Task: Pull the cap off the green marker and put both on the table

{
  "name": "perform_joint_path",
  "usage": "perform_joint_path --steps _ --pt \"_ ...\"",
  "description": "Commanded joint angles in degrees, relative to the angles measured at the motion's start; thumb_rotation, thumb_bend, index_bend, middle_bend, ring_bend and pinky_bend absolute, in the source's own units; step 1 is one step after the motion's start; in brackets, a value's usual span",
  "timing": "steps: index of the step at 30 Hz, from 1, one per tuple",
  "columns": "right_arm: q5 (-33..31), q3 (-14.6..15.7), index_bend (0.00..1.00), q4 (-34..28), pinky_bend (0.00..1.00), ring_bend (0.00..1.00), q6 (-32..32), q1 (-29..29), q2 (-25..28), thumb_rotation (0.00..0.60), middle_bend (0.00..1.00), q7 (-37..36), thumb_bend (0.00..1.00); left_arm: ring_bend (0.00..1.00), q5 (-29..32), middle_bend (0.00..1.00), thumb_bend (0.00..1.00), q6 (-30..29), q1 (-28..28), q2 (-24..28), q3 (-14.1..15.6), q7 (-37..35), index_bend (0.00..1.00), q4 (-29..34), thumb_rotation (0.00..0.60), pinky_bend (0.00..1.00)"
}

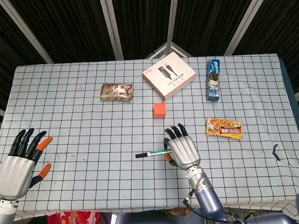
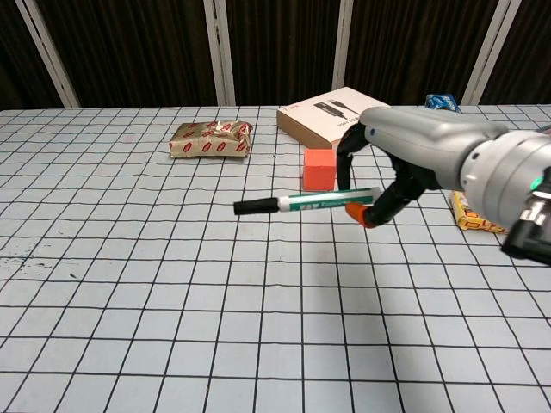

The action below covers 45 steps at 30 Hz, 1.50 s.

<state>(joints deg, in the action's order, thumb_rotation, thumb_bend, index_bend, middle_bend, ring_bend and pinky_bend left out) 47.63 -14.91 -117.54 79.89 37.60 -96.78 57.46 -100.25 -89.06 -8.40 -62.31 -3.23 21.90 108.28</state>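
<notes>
My right hand holds the green marker by its white-and-green barrel, lifted well above the checked table. The marker lies level, its black cap pointing to the left and still on. My left hand hovers at the table's near left corner in the head view, fingers spread and nothing in it; the chest view does not show it.
A foil-wrapped packet, an orange cube and a cardboard box lie beyond the marker. A blue packet and a snack packet lie to the right.
</notes>
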Motion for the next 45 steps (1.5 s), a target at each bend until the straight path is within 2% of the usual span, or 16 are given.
perform_joint_path --steps 1,5,11,21,28,45 --pt "-2.73 -2.44 0.72 -1.5 0.06 0.13 3.51 2.91 -4.18 0.6 0.2 3.65 0.47 0.0 0.1 0.14 0.35 0.09 -0.19 -0.55 -0.15 -0.35 0.23 -0.38 0.6 0.06" --pt "-4.71 -4.75 0.72 -2.64 0.06 0.13 7.46 5.02 -8.28 0.6 0.2 5.92 0.48 0.0 0.78 0.15 0.35 0.82 -0.55 -1.19 -0.2 -1.18 0.24 -1.52 0.6 0.06" --pt "-6.42 -7.02 0.72 -3.4 0.06 0.13 11.12 7.14 -11.61 0.6 0.2 7.65 0.5 0.0 1.04 0.16 0.35 1.22 -0.87 -2.49 -0.02 -2.77 0.25 -4.03 0.6 0.07" --pt "-6.03 -7.88 0.72 -2.24 0.06 0.14 13.2 10.58 -14.48 0.6 0.2 9.41 0.52 0.0 -0.33 0.2 0.35 1.27 -1.45 -5.47 0.61 -3.97 0.3 -7.18 0.6 0.08" --pt "-3.01 -7.57 0.74 0.52 0.06 0.15 12.25 12.42 -14.56 0.6 0.21 9.18 0.53 0.01 -0.45 0.22 0.35 1.99 -1.98 -7.53 0.85 -3.49 0.31 -8.76 0.6 0.1" --pt "-4.9 -10.28 0.75 6.18 0.06 0.15 6.26 13.49 -10.09 0.6 0.21 4.05 0.53 0.01 -0.78 0.23 0.35 1.82 -3.22 -10.98 0.15 -2.76 0.33 -11.39 0.6 0.1"
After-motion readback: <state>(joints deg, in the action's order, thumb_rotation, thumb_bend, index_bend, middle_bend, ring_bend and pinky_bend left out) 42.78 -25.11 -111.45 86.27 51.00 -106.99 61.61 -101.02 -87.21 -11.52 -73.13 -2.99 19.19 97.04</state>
